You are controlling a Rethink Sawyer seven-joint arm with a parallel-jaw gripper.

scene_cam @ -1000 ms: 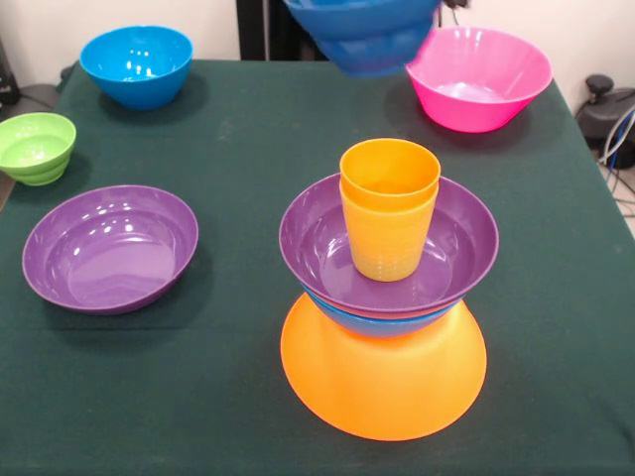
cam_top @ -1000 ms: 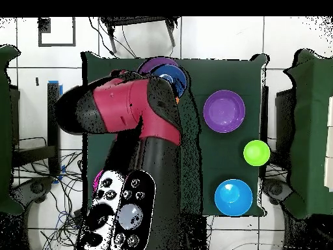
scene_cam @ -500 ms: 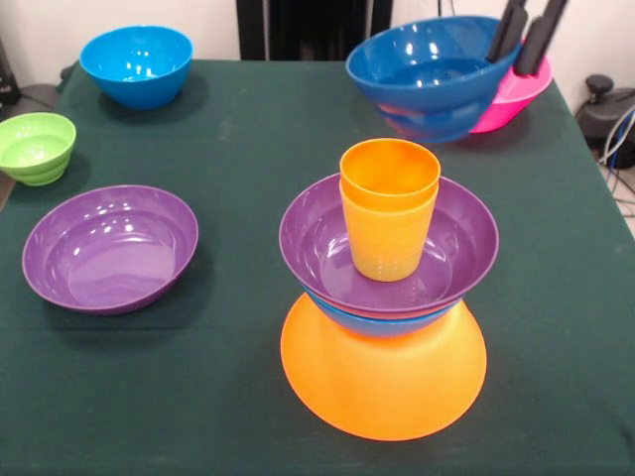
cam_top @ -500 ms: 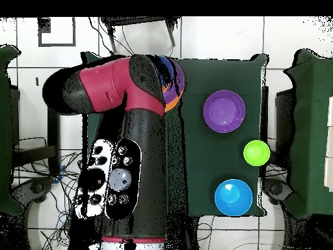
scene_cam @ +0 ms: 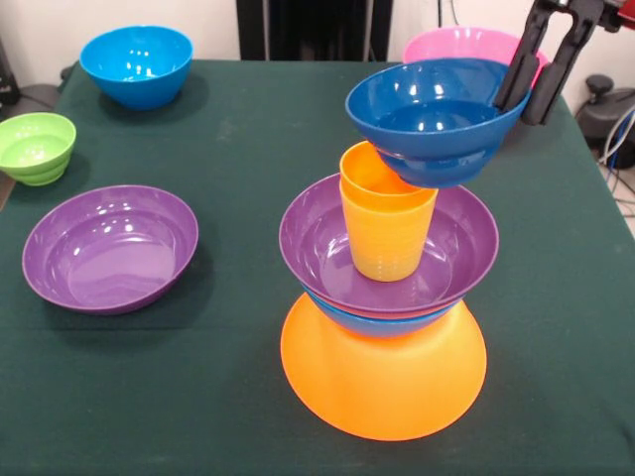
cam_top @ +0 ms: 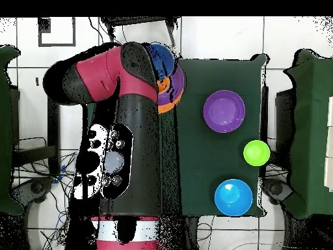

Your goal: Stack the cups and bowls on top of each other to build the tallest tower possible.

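The tower stands on an upside-down yellow-orange bowl, with a blue bowl and a purple bowl on it. Two nested cups, orange in yellow, stand inside the purple bowl. My gripper is shut on the right rim of a dark blue bowl, one finger inside and one outside. That bowl hangs upright just above the cups and slightly to their right, covering part of the cup rim. In the overhead view the arm hides most of the tower; the dark blue bowl shows beside it.
A second purple bowl lies at the left, a small green bowl at the left edge, a bright blue bowl at the far left corner. A pink bowl sits behind the held one.
The gripper has brought the dark blue bowl a little down and toward the front camera. The tower has not moved.
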